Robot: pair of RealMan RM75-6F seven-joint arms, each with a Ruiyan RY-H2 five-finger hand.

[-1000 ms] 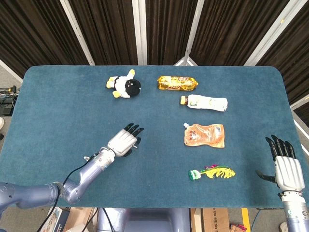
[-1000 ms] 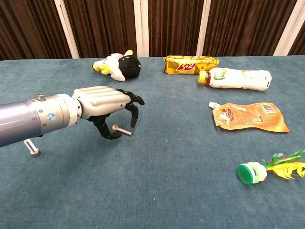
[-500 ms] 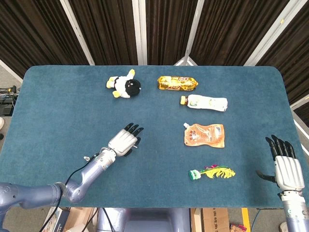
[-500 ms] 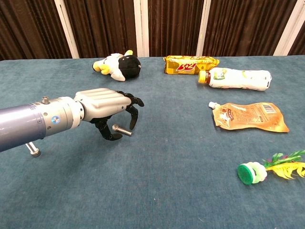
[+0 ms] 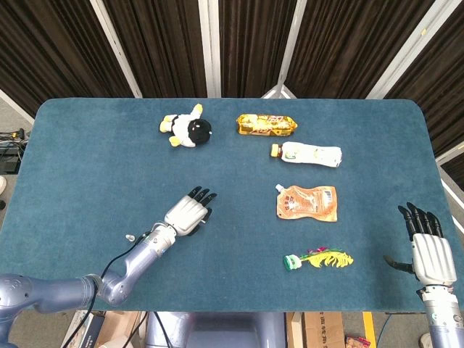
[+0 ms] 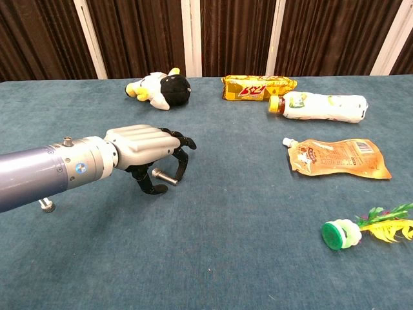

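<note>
The left hand (image 6: 145, 147) hangs palm-down over the teal felt-covered table (image 6: 213, 258), its dark fingers (image 6: 182, 155) curled downward like a claw around a small silver metal bolt (image 6: 163, 175). The bolt lies between the thumb and the bent fingertips, tilted with its head end raised toward the palm; whether the fingers actually press it or only cage it cannot be told. A second silver bolt (image 6: 45, 206) lies behind the hand, under the forearm. Well beyond the fingertips lies a black-and-white plush toy with yellow feet (image 6: 160, 88). The right hand (image 5: 431, 250) hovers above the table's edge, fingers straight, spread and holding nothing; the green-capped yellow feather shuttlecock (image 5: 317, 259) lies nearest it, to its thumb side.
</note>
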